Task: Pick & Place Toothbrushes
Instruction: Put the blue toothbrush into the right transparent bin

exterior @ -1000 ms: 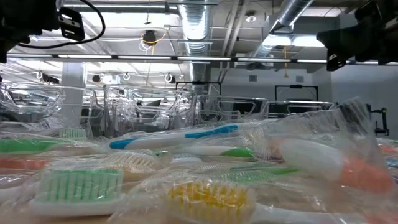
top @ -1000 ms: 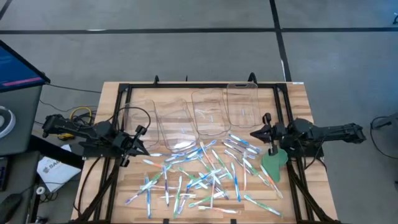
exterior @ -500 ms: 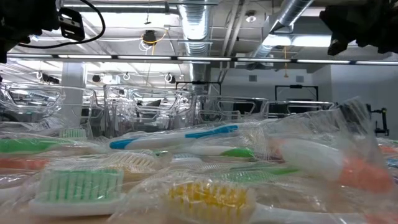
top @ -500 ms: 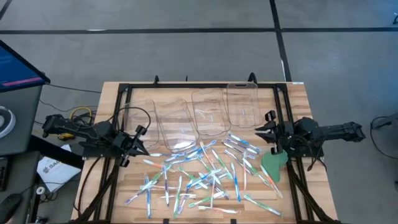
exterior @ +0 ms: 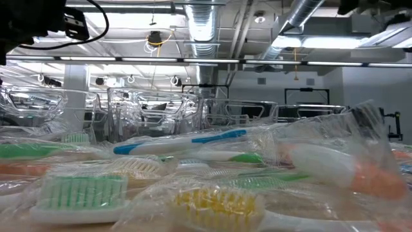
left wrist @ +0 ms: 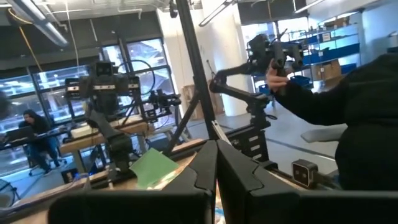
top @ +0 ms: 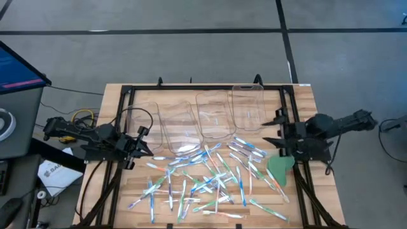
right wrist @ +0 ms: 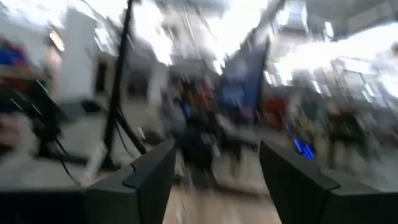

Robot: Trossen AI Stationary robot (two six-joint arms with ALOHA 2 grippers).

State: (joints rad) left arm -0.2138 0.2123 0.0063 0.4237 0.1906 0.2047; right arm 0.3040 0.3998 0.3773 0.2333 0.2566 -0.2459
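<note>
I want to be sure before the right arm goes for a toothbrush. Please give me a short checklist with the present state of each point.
1. Right gripper open and empty: ok; its jaws stand apart in the high and right wrist views.
2. Left gripper shut and out of the way at the table's left: ok.
3. Toothbrushes available: ok; many lie scattered on the table.
4. Clear bins in a row behind the pile: ok.
5. Green leaf-shaped piece beside the pile near the right arm: not ok; it could be grabbed by mistake.
6. Which toothbrush lies free of the others: cannot tell.
</note>
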